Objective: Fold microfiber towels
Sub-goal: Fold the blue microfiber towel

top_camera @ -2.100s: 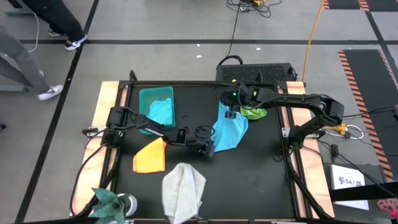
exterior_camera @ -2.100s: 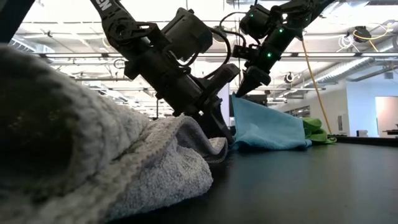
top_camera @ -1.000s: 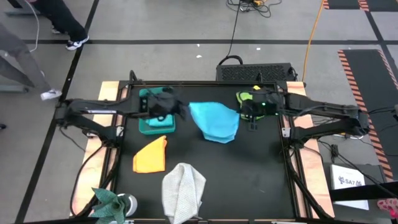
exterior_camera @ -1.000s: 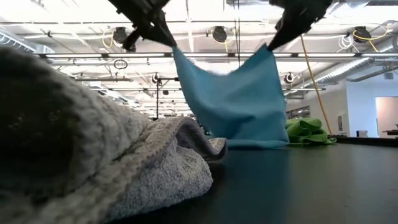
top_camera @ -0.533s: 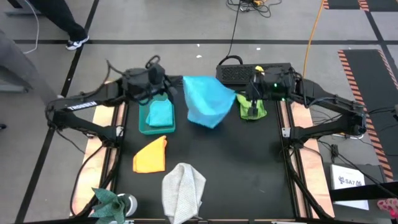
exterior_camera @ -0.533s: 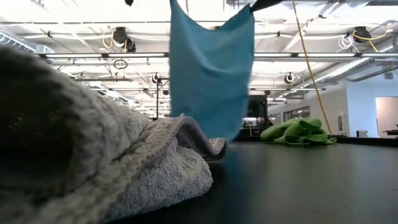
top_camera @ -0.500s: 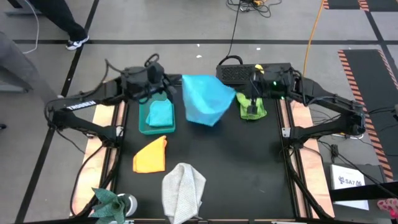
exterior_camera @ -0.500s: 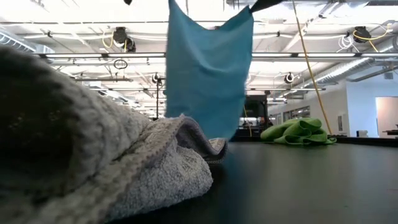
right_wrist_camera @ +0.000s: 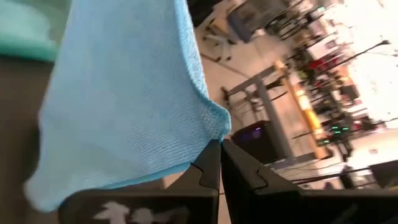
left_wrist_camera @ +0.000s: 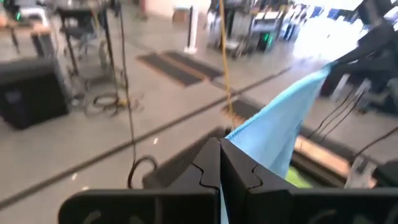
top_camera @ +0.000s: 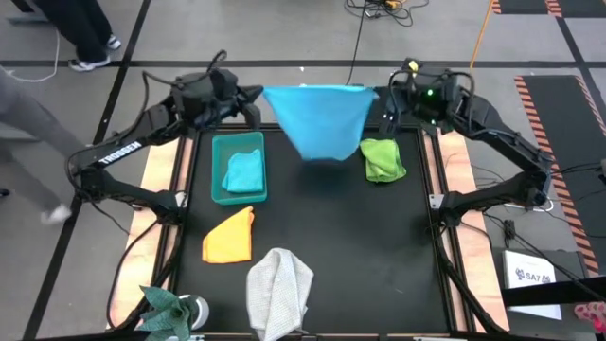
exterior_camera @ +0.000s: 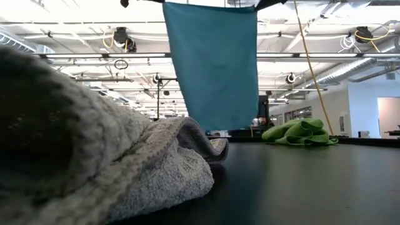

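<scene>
Since a moment ago, light blue towel [top_camera: 319, 121] risen and stretched flat. Left gripper [top_camera: 254, 99] and right gripper [top_camera: 383, 102], both clamped shut, each pinch a top corner; towel hangs between and below them. Step: spreading. Next, likely: lower onto table [top_camera: 322, 246] flat.

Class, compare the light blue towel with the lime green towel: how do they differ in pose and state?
The light blue towel hangs spread flat in the air, its top corners pinched by the left gripper and right gripper; the lime green towel lies bunched on the table, untouched. Blue shows its full shape; green is crumpled. Both are soft cloths.
</scene>
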